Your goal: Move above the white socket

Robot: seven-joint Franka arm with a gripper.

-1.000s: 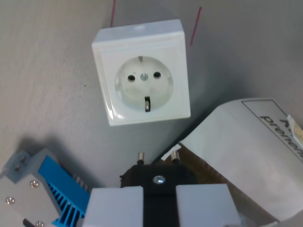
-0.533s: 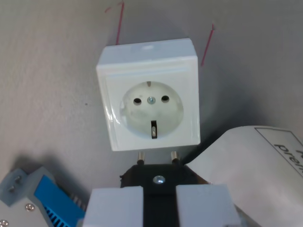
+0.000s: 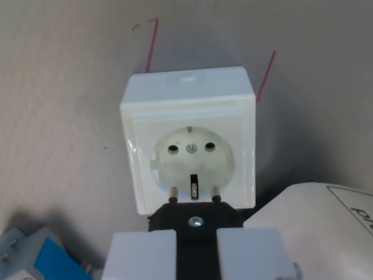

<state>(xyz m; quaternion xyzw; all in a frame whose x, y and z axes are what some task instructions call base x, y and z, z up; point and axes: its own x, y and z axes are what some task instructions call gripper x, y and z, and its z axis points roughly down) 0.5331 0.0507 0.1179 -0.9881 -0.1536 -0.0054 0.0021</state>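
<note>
The white socket (image 3: 189, 149) is a square box with a round recess, two pin holes and a centre screw, lying on the grey surface in the middle of the wrist view. My gripper (image 3: 196, 248) is at the bottom centre, its white fingers (image 3: 140, 255) shut on a black plug (image 3: 195, 219). The plug's two metal pins overlap the lower rim of the socket's recess in this view. I cannot tell the height of the pins above the socket.
A grey and blue part (image 3: 35, 259) lies at the bottom of the wrist view's left. A white printed paper or packet (image 3: 326, 224) lies at the bottom right. Two thin red lines (image 3: 152, 44) are drawn on the surface behind the socket.
The camera has moved forward: the socket has shifted down the picture until the plug's pins overlap its lower rim. The blue part and the paper have slid toward the bottom corners.
</note>
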